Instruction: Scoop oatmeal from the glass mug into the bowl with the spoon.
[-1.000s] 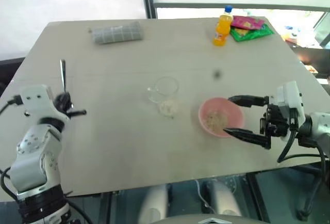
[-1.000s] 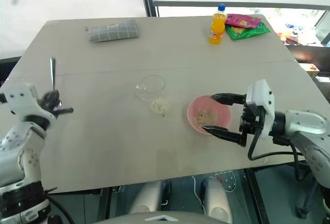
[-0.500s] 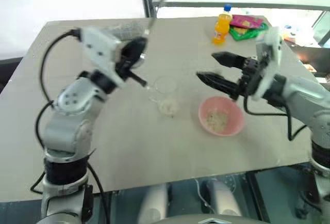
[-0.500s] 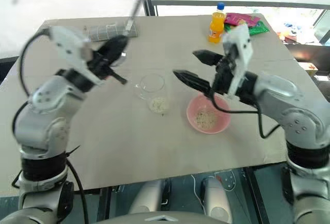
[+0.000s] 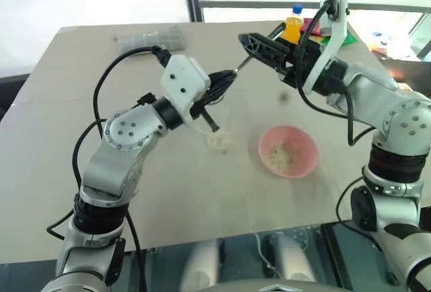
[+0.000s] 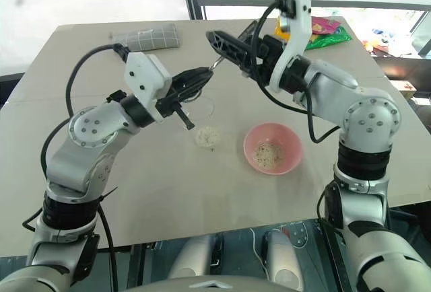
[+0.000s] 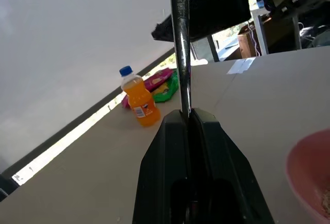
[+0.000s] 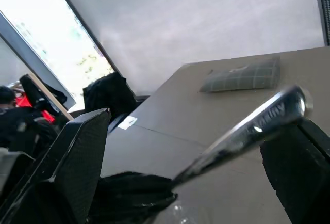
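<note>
While the left gripper (image 6: 195,77) clamps the spoon (image 7: 180,48), its handle sits — seemingly untouched — between the wide right gripper (image 6: 225,44).

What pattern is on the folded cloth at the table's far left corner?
The cloth is grey with a thin pale grid check, best seen in the right eye view.

- Both arms: rounded silver-grey metallic shells with darker bands at the joints.
- Black cables loop loosely along each forearm.
- White boxy housings sit at each wrist.
- Left gripper (image 6: 202,73) and right gripper (image 6: 225,48): long, tapered, matte black fingers (image 6: 222,42).
</note>
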Controlling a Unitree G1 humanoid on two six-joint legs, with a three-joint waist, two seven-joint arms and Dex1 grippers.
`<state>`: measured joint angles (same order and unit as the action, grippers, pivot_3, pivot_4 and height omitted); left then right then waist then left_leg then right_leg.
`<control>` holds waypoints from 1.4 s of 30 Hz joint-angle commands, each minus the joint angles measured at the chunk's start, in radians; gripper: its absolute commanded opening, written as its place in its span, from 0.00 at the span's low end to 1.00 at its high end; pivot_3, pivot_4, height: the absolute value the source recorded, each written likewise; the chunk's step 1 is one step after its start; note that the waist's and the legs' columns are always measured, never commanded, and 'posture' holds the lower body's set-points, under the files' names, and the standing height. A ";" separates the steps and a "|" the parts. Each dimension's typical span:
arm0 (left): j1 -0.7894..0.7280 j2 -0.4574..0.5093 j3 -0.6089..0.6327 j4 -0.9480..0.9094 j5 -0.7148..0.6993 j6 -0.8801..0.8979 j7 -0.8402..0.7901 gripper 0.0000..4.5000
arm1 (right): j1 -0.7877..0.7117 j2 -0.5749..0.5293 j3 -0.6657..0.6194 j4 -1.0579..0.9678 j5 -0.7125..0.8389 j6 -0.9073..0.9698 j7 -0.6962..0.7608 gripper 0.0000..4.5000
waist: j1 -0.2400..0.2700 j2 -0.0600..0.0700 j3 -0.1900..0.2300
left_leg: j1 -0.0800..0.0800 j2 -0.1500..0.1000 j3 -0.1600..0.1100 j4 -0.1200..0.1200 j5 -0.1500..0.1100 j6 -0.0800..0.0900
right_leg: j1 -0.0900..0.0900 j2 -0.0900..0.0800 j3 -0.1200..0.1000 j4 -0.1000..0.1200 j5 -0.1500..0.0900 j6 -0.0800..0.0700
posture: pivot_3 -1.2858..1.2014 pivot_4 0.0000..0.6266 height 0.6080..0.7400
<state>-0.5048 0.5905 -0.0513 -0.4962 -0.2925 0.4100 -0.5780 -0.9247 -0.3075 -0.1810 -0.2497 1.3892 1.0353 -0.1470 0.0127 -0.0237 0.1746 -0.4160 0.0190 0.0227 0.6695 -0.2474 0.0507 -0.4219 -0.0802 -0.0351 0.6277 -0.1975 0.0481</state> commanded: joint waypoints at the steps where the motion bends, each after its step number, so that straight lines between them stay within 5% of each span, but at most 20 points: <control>1: 0.002 0.001 -0.002 -0.011 0.023 -0.039 -0.014 0.01 | -0.023 -0.007 -0.036 -0.003 0.046 -0.028 -0.022 1.00 | 0.000 0.000 0.000 | 0.000 0.000 0.000 0.000 0.000 0.000 | 0.000 0.000 0.000 0.000 0.000 0.000 | 0.52 0.24 1.00; 4: 0.006 -0.008 -0.005 -0.013 0.030 -0.043 -0.018 0.00 | -0.021 -0.011 -0.039 0.001 0.063 -0.040 -0.032 0.82 | -0.001 0.000 0.000 | 0.000 0.000 0.000 0.000 0.000 0.000 | 0.000 0.000 0.001 0.000 0.000 0.000 | 0.52 0.24 1.00; 12: 0.006 -0.027 -0.005 -0.011 0.027 -0.018 -0.022 0.00 | -0.005 -0.028 -0.026 0.002 0.079 -0.040 -0.050 0.01 | -0.001 0.000 0.000 | 0.000 0.001 0.000 0.000 0.000 0.000 | 0.000 0.001 0.000 0.000 0.000 0.000 | 0.52 0.24 1.00; 16: 0.002 -0.054 0.024 -0.013 0.007 0.015 0.004 0.00 | -0.001 -0.029 -0.019 0.009 0.081 -0.043 -0.063 0.01 | -0.001 0.001 0.000 | 0.000 0.001 0.000 0.000 0.000 0.000 | 0.000 0.001 0.001 0.000 0.000 0.000 | 0.52 0.24 1.00; 19: 0.004 -0.072 0.045 -0.026 0.011 0.010 0.029 0.18 | -0.001 -0.012 -0.028 0.023 0.097 -0.059 -0.095 0.00 | -0.002 0.001 0.000 | 0.000 0.001 0.000 0.000 0.000 0.000 | 0.000 0.001 0.001 0.000 0.000 0.000 | 0.52 0.24 1.00; 22: 0.036 -0.080 0.078 -0.075 -0.007 0.022 0.052 0.48 | 0.002 -0.004 -0.067 0.033 0.156 -0.094 -0.154 0.00 | -0.003 0.001 0.000 | 0.000 0.001 0.000 0.000 0.000 0.000 | -0.001 0.001 0.001 0.000 0.000 0.000 | 0.52 0.24 1.00; 32: 0.146 -0.154 0.378 -0.226 -0.292 0.225 0.230 0.48 | 0.037 -0.095 -0.244 0.175 0.420 -0.231 -0.402 0.00 | -0.002 0.001 0.000 | 0.000 0.002 0.000 0.001 0.000 0.000 | -0.001 0.001 0.001 0.000 0.000 0.000 | 0.52 0.24 1.00; 42: 0.535 -0.174 0.388 -0.156 -0.129 0.061 0.232 0.48 | 0.116 -0.184 -0.299 0.255 0.425 -0.284 -0.436 0.00 | -0.007 0.003 -0.001 | 0.001 0.003 0.002 0.000 0.000 0.000 | -0.001 0.001 0.004 0.000 0.000 0.000 | 0.52 0.24 1.00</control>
<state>0.0186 0.4189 0.3418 -0.6603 -0.4371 0.5096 -0.3421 -0.8005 -0.4708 -0.4550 0.0206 1.8052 0.7715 -0.5976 0.0060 -0.0203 0.1741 -0.4152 0.0219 0.0245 0.6695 -0.2475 0.0509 -0.4228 -0.0789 -0.0313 0.6278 -0.1974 0.0480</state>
